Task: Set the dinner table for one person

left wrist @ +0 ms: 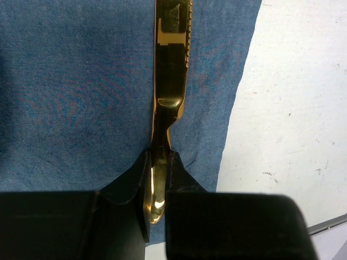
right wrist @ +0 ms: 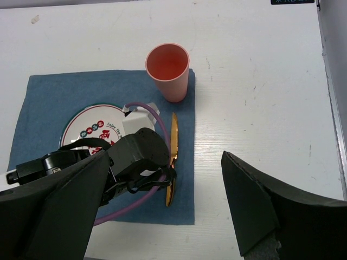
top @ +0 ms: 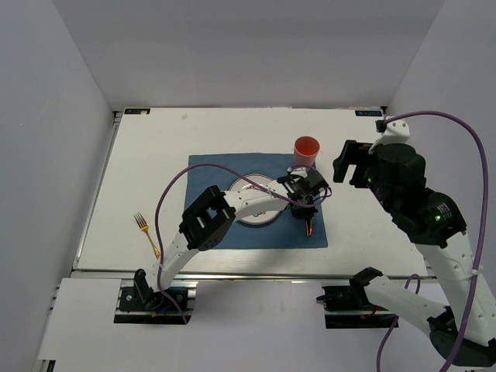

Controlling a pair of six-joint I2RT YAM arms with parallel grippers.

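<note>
We see white links and blocky black joints on the left arm (top: 256, 203) and right arm (top: 457, 260) — each trailing a purple cable (top: 434, 113). A green light (top: 436, 218) dots the right one; its fingers (right wrist: 260, 211) are matte black.

so the mat (top: 263, 237) sits mid table (top: 155, 147), with the plate (right wrist: 87, 127) on it about in the middle and the cup (top: 306, 149) standing on its far right corner. knife (right wrist: 173, 135) is over the mat just right of the plate, running near to far with its tip toward the cup, and the left gripper (left wrist: 158, 173) is closed on its near end. fork (top: 146, 234) is off the mat, on the table well to the left by the front edge
</note>
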